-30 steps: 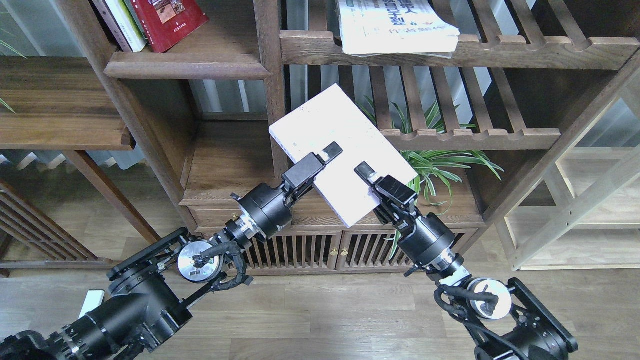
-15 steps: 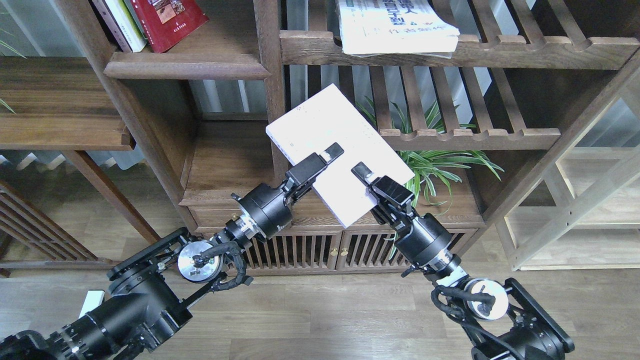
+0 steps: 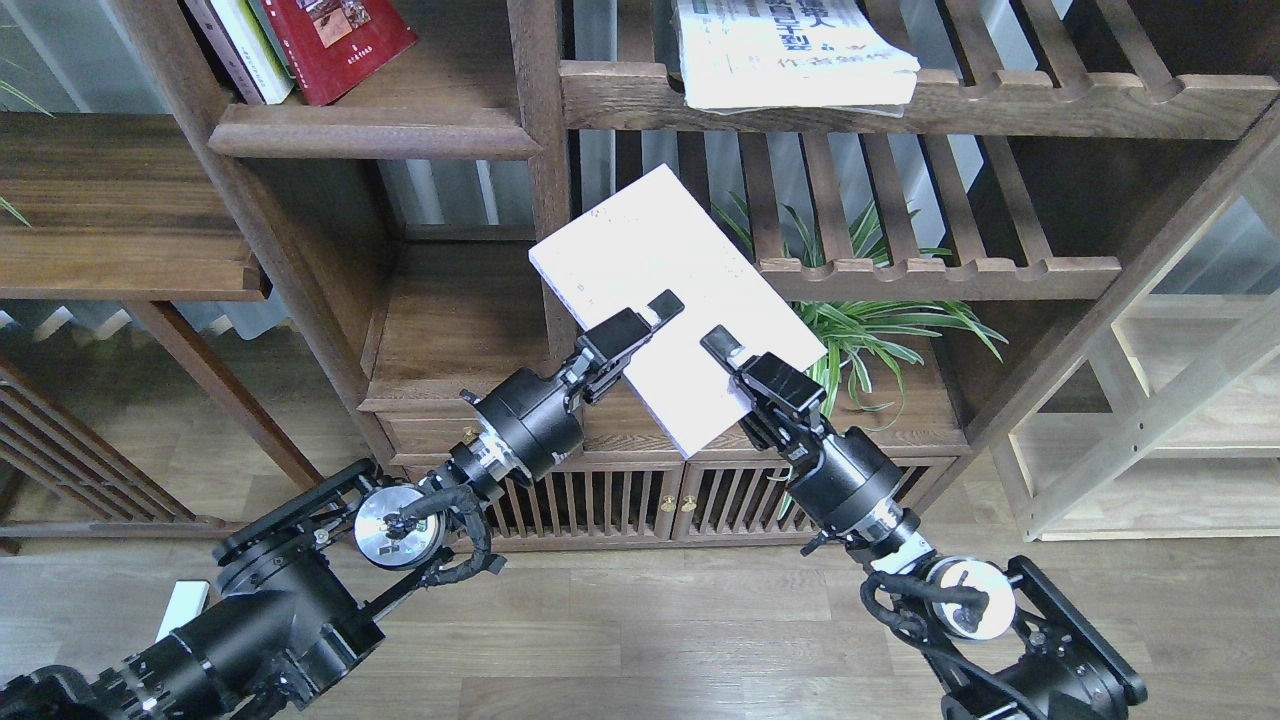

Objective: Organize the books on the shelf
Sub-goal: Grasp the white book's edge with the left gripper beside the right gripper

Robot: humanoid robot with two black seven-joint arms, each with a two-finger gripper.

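Both grippers hold the thick pale lavender-white book (image 3: 655,260) tilted in mid-air, in front of the bookcase's centre post. My left gripper (image 3: 655,308) is shut on its lower left edge, one finger lying on the cover. My right gripper (image 3: 722,346) is shut on its lower right edge in the same way. The lower fingers are hidden under the book. The shelf (image 3: 370,130), a solid dark plank, is at the upper left and carries the red book (image 3: 340,35) leaning against other books. The large white book with dark blue characters (image 3: 790,50) lies on the upper slatted rack.
A slatted rack (image 3: 940,270) sits just right of the held book, with a green spider plant (image 3: 880,330) below it. A low cabinet (image 3: 600,490) with slatted doors stands under the arms. The vertical post (image 3: 540,180) is directly behind the book.
Both grippers and the held book have hardly moved; the grip looks the same.
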